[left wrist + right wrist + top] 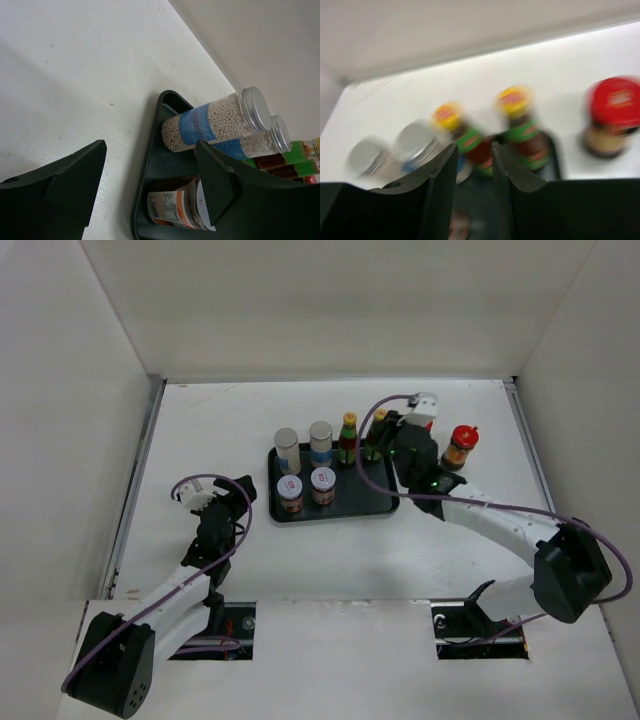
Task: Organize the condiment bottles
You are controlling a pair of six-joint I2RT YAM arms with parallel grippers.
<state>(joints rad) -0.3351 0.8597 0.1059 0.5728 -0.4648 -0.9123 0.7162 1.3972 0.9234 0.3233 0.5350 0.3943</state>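
Note:
On the black tray (385, 502) stand two silver-topped cylinders (287, 448) (320, 440), two yellow-capped green-labelled bottles (348, 435) (378, 430) and two white-lidded jars (290, 492) (322, 483). A red-capped brown bottle (461, 446) stands on the table right of the tray. My right gripper (395, 442) hovers over the tray's right back part. In the blurred right wrist view its jaws (474, 147) stand narrowly apart with nothing between them, below the yellow-capped bottles (446, 116) (512, 100). My left gripper (205, 495) rests open, left of the tray, holding nothing (150, 150).
White walls close in the table on the left, back and right. In the left wrist view the tray's corner (150, 165) lies just ahead, with a cylinder (210, 122) and a jar (172, 207) behind it. Bare table lies left and in front of the tray.

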